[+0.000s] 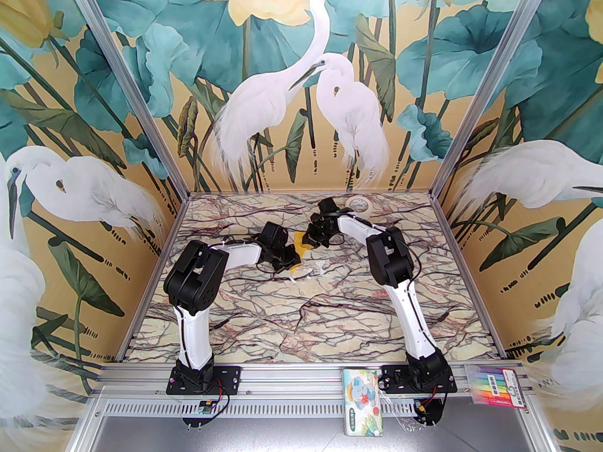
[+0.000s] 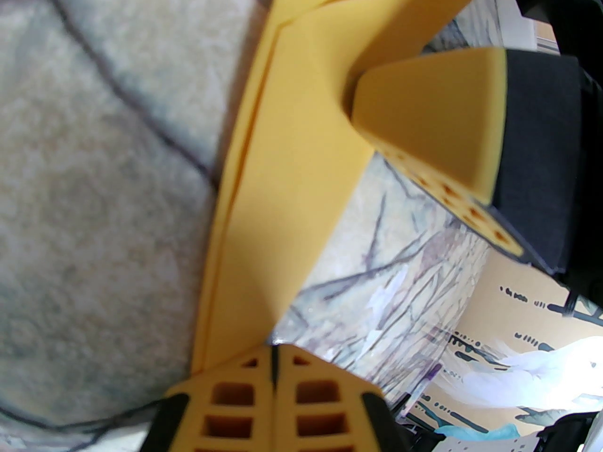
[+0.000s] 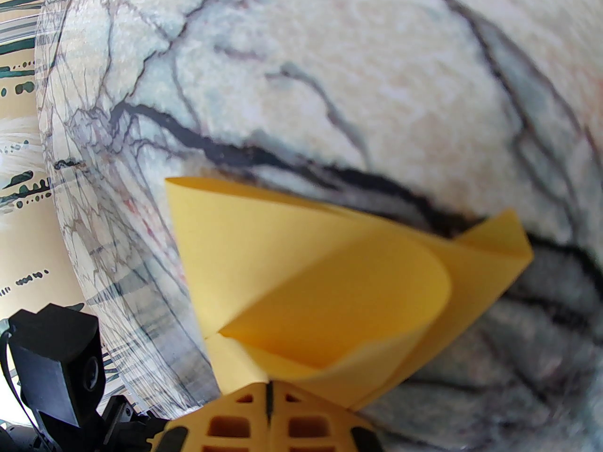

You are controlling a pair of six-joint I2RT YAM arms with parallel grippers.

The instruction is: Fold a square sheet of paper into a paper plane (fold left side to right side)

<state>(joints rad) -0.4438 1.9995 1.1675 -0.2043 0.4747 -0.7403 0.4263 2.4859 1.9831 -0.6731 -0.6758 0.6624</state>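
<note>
The paper (image 1: 299,246), partly folded and curling over itself, sits mid-table (image 1: 301,313) between the two arms. The left gripper (image 2: 273,352) is clamped tight on one end. The right gripper (image 3: 268,387) is pinched tight on the opposite end.

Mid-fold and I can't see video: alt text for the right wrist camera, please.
A yellow sheet of paper, curled over on itself in a loose loop, is pinched at its near edge by the right gripper, jaws shut. Behind it lies the marble-patterned table; a black camera housing sits at lower left.
</note>
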